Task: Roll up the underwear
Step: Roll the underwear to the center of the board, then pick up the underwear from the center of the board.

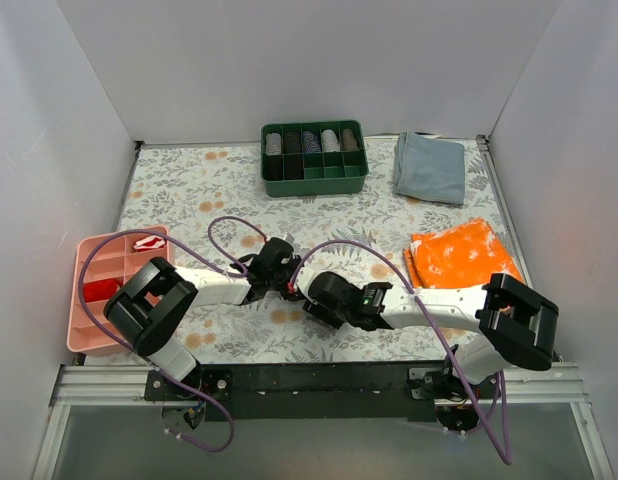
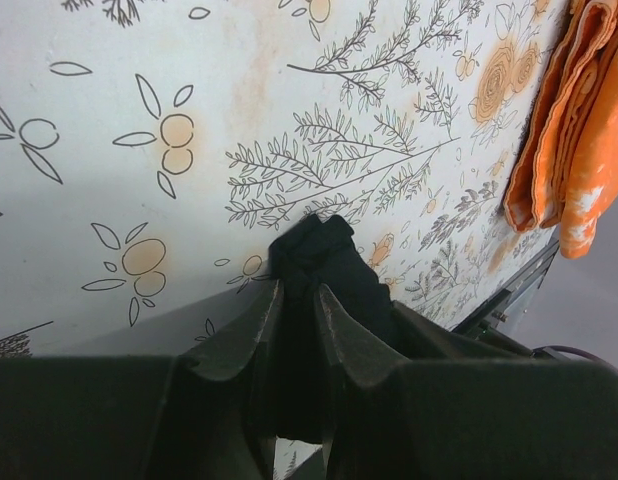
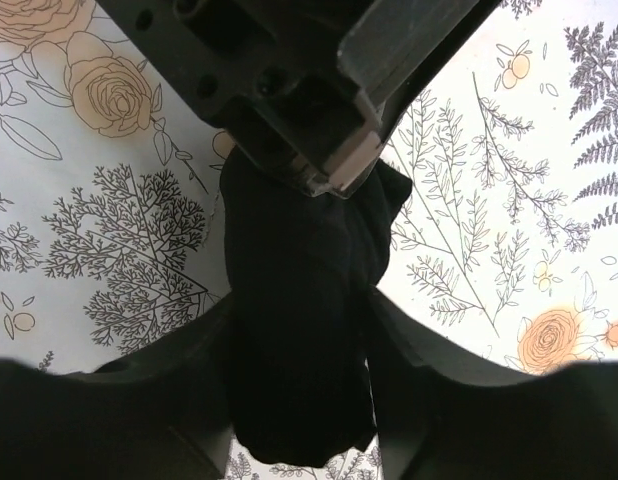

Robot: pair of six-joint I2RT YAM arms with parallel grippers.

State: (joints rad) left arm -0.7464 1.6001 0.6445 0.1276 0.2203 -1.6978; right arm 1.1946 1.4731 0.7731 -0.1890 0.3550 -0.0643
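The underwear [image 3: 299,330] is a thick black fabric roll lying on the floral tablecloth between the two grippers, near the table's front middle. My left gripper [image 2: 297,300] is shut on one end of the underwear [image 2: 324,260], and fabric fills the narrow gap between its fingers. In the right wrist view that left gripper [image 3: 319,150] clamps the roll's far end. My right gripper [image 3: 299,305] has a finger pressed against each side of the roll's body. From above, the left gripper [image 1: 287,283] and right gripper [image 1: 314,297] meet tip to tip and mostly hide the roll.
A green divided box [image 1: 314,157] with several rolled items stands at the back. A grey-blue folded cloth [image 1: 430,166] lies back right. An orange-and-white patterned cloth [image 1: 459,253] lies right of the arms. A pink divided tray [image 1: 99,290] sits at the left edge.
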